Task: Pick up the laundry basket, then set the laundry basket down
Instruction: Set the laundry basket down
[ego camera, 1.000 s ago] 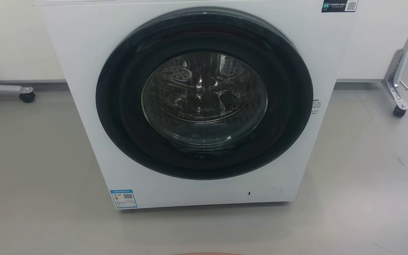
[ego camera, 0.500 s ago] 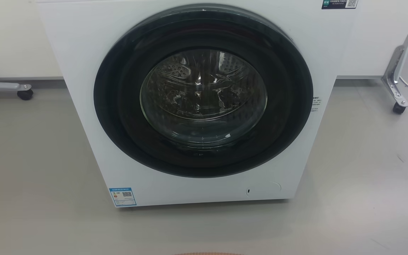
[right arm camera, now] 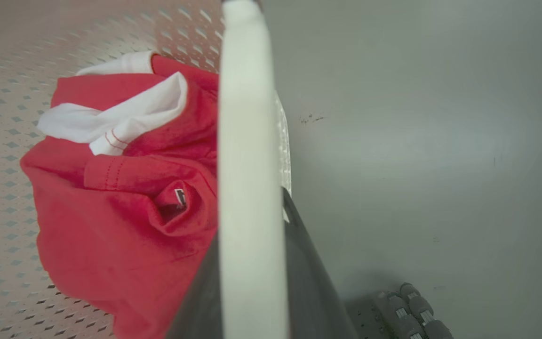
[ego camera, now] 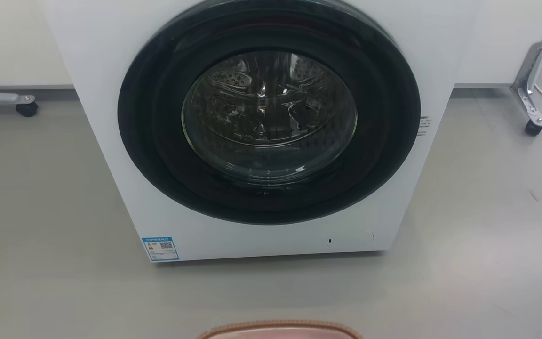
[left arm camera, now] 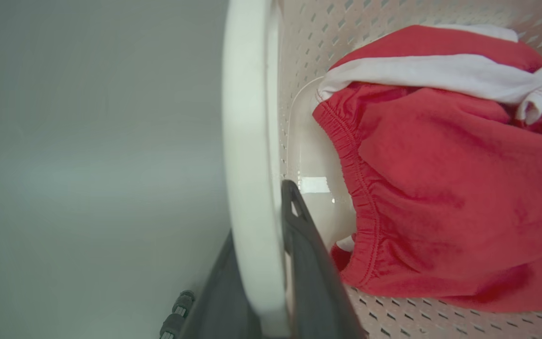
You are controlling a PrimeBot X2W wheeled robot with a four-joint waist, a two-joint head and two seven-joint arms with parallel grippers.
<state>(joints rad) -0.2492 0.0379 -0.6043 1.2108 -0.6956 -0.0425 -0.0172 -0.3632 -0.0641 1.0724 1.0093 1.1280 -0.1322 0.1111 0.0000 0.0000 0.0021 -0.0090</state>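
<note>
**Cream basket (ego camera: pixel 278 328) gripped at both handles; set-down to come**

Plastic rim, brown and braided, shows at the bottom edge of the head view, on the near side of the washer (ego camera: pixel 271 117), with bare floor (ego camera: pixel 271 292) between them. The left gripper (left arm camera: pixel 259 221) is clamped on the left handle (left arm camera: pixel 247 141), one dark finger on each side of the white bar. The right gripper (right arm camera: pixel 250 226) pinches the right handle (right arm camera: pixel 245 117) the same way. A red garment (left arm camera: pixel 440 188) with white trim lies inside.

The grasp looks made and the lift or carry seems in hand, though I cannot tell whether the base is off the floor. Setting down calls for both arms to lower together with the basket level. The jaws should part only once the base rests flat.
</note>
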